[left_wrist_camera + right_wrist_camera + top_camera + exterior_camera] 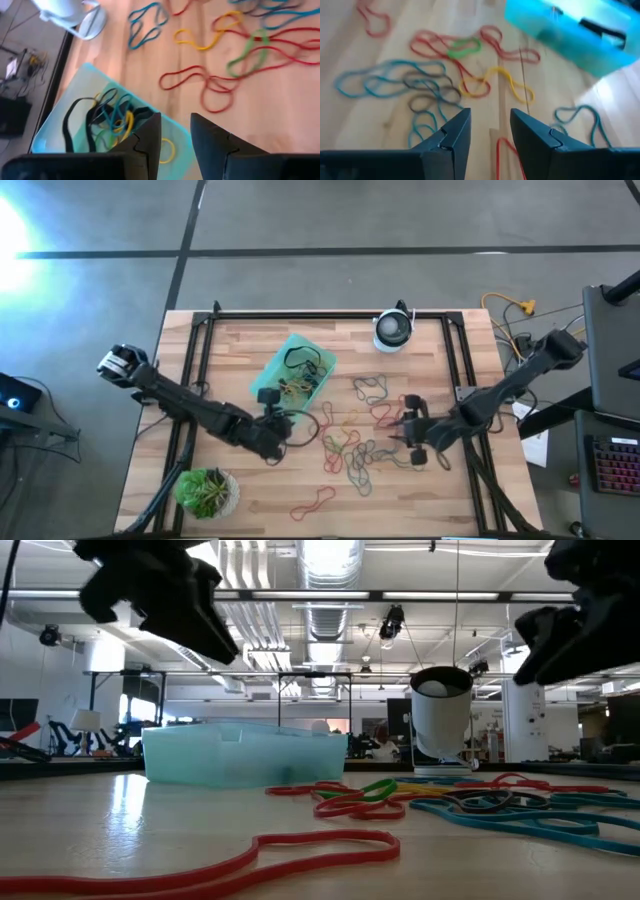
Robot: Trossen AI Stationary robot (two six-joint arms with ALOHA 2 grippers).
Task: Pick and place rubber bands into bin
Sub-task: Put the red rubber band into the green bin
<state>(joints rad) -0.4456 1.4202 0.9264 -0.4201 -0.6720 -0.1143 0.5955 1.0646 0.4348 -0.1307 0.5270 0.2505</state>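
Left of centre: the dark left gripper (271, 420) hangs at the lower edge of the translucent teal rectangular plastic bin (268, 370), jaws parted, nothing between them. Several black, yellow and teal bands lie inside. Centre: loose thin elastic rubber bands (352, 445) are scattered over the wooden table (440, 500). Right of centre: the dark right gripper (405, 433) sits above the scatter, jaws spread, empty.

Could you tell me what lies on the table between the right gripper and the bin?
In the high view, loose rubber bands in red, yellow, green and blue cover the wood between the right gripper and the bin; nothing else lies there.
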